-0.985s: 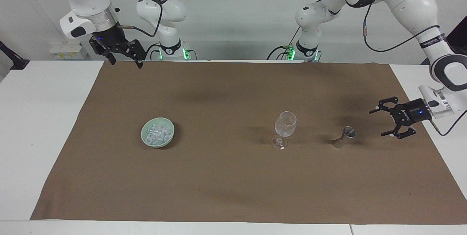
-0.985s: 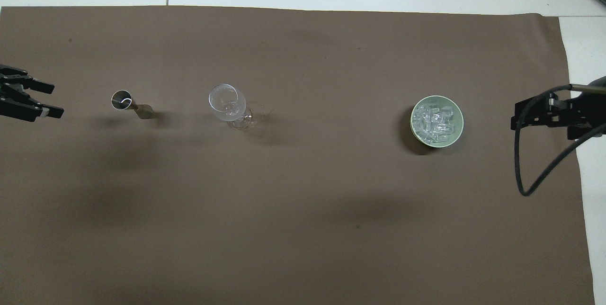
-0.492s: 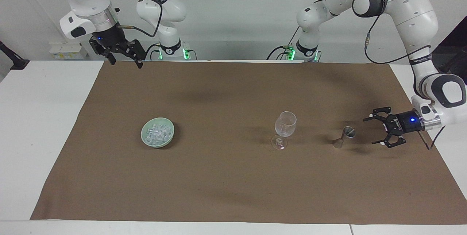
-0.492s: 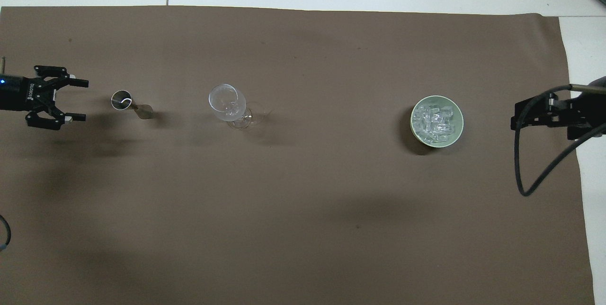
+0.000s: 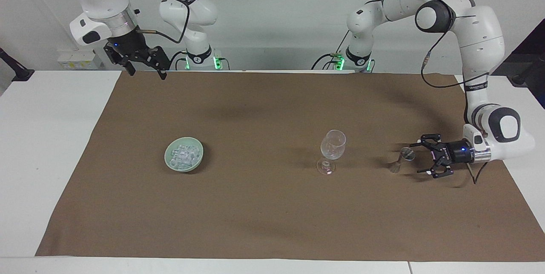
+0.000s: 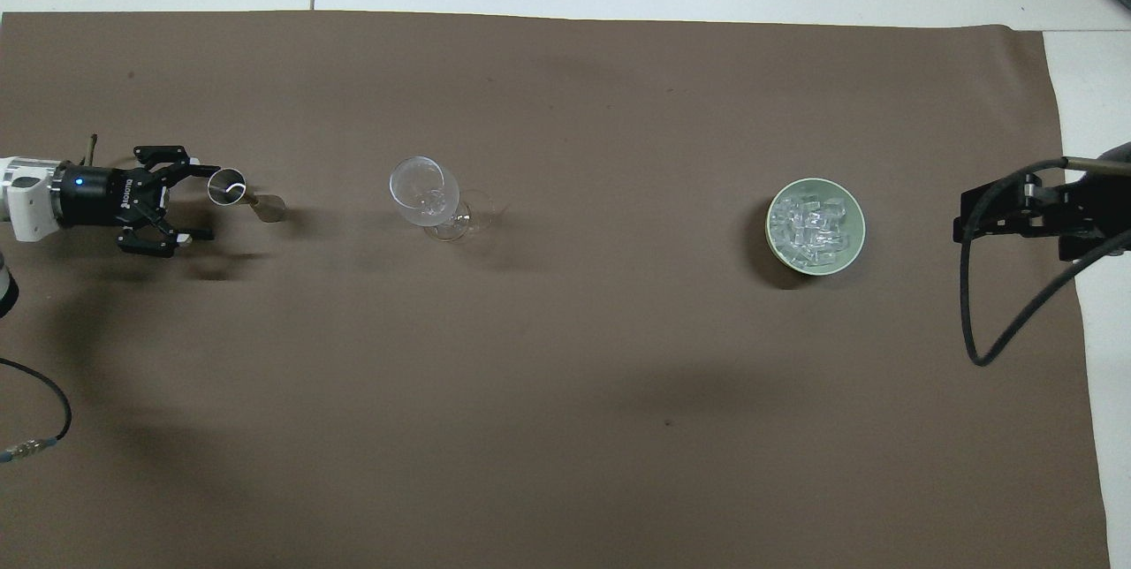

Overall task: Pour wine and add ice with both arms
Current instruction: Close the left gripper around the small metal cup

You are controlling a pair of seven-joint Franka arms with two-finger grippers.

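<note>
The arms stand at one edge of the desk [image 5: 51, 138], which carries a brown cloth [image 5: 272, 206]. The left arm [image 5: 477, 31] bends low, its left gripper [image 5: 423, 158] lying level just beside the small metal jigger [image 5: 403, 158], fingers spread apart and not yet around it. The right arm [image 5: 98, 1] waits; its right gripper [image 5: 142, 67] hangs high over the cloth's edge, fingers apart. The pale green bowl [image 5: 200, 157], toward the right arm's end, holds the ice [image 5: 183, 155]. The stemmed glass [image 5: 332, 148] stands between bowl and jigger.
</note>
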